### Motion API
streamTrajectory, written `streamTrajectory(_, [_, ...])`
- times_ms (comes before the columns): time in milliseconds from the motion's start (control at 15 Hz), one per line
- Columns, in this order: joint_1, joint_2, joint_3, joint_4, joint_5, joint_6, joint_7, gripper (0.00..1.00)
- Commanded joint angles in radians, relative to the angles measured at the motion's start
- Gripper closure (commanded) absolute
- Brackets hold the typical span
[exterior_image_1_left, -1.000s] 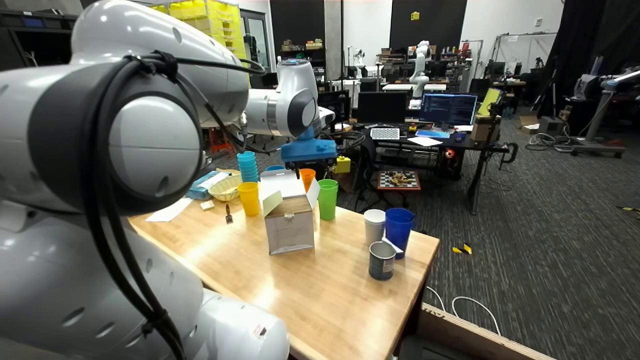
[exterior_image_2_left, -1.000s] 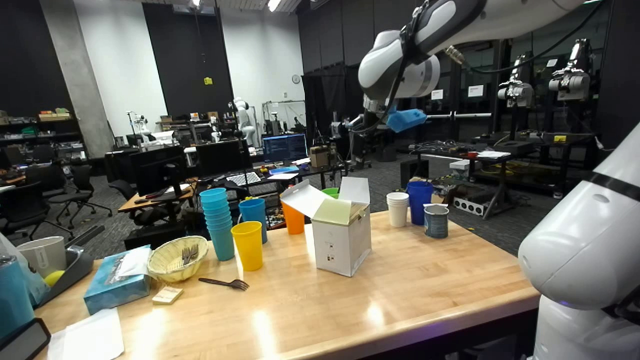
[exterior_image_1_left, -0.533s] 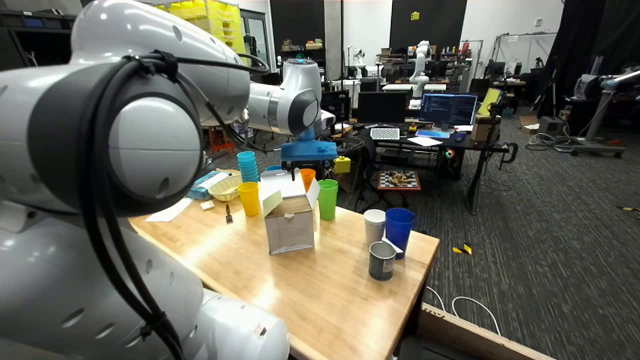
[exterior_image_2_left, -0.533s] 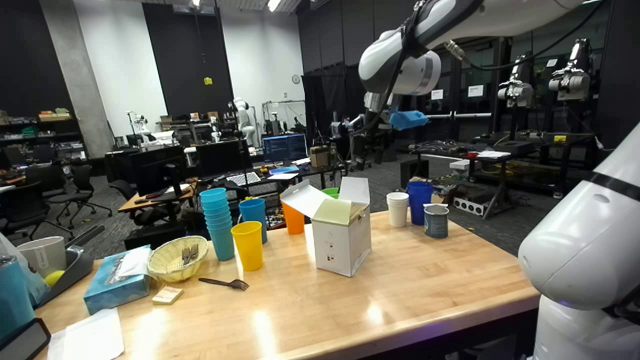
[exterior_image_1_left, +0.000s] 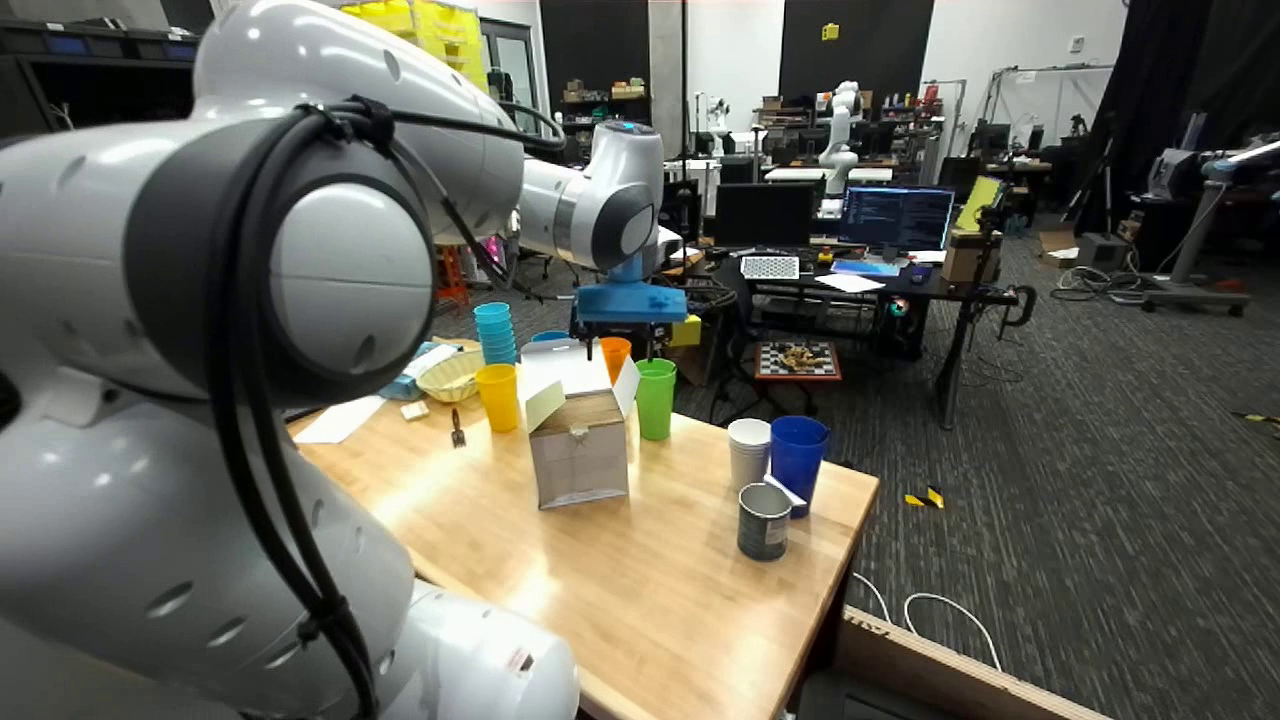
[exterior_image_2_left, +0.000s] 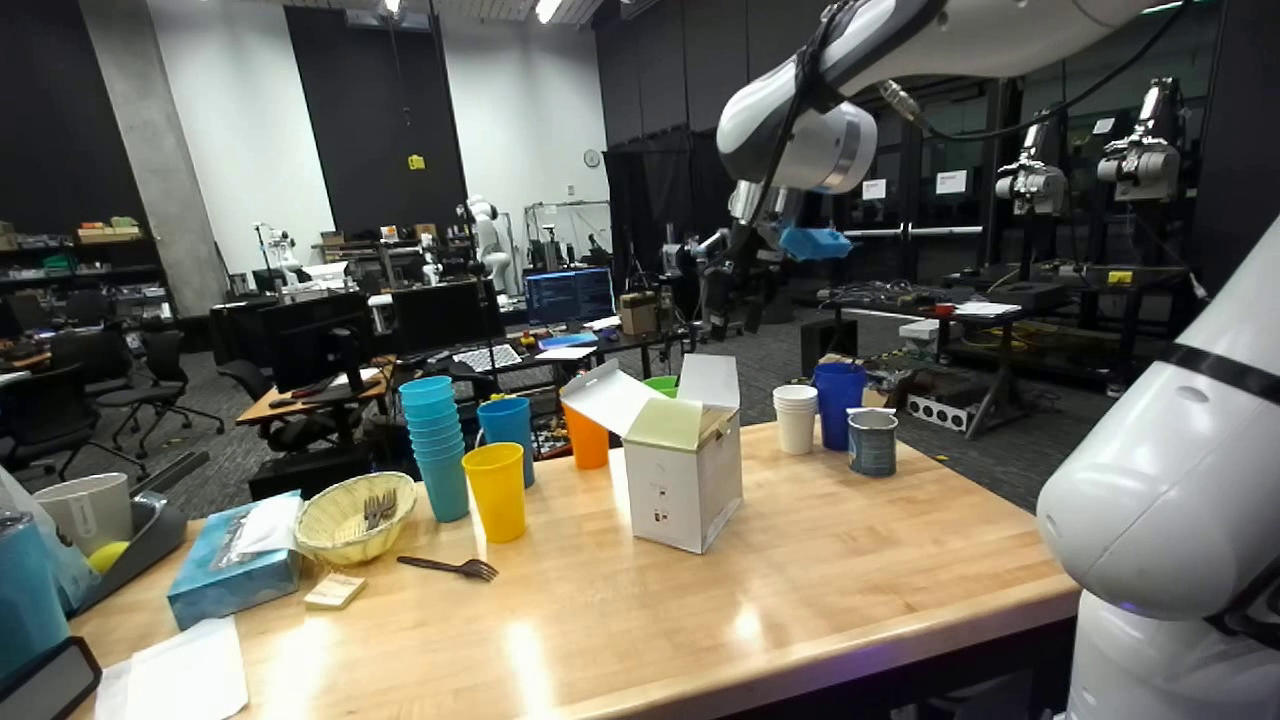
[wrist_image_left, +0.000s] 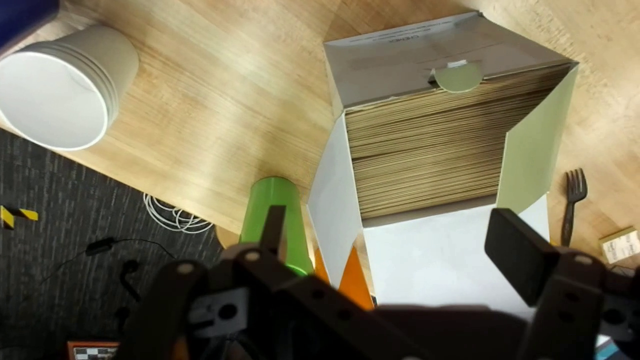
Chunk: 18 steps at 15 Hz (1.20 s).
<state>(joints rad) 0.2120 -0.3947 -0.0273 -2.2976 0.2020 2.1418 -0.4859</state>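
Beneath the tool (wrist_image_left: 392, 235) and apart from it, a pale box (wrist_image_left: 390, 75) stands upright on the wooden surface (wrist_image_left: 210, 95), flaps undone, tightly stacked brown sheets (wrist_image_left: 430, 145) showing in its mouth. The tool's fingers (wrist_image_left: 517, 250) are spread wide with nothing between them; in both exterior views it hangs in the air, pointing down. From the wrist, the gap between the fingertips lies over the broad white flap (wrist_image_left: 435, 265), with the sheets just ahead of the tool. A green cup (exterior_image_1_left: 655, 400) stands below one finger, close beside the box; whether that fingertip clears its rim by much I cannot tell. An orange cup (exterior_image_2_left: 586, 437) stands under the tool too, near the green one. Farther out past the same finger are nested white paper cups (wrist_image_left: 65, 95); beyond the opposite finger lies a dark fork (wrist_image_left: 571, 210).

As I read it, the step in hand is positioning in free air, ahead of any contact. From this pose, a move to the sheets would call for carrying the tool off the broad flap to above the box's mouth, squaring the fingers to the stack, and coming down slowly past the pale green flap (wrist_image_left: 532, 145), which leans in over part of the sheets and would probably bend if brushed.
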Motion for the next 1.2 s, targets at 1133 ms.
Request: streamTrajectory(1133, [-0.030, 0.191, 0.022, 0.161, 0.031, -0.138, -0.042, 0.00])
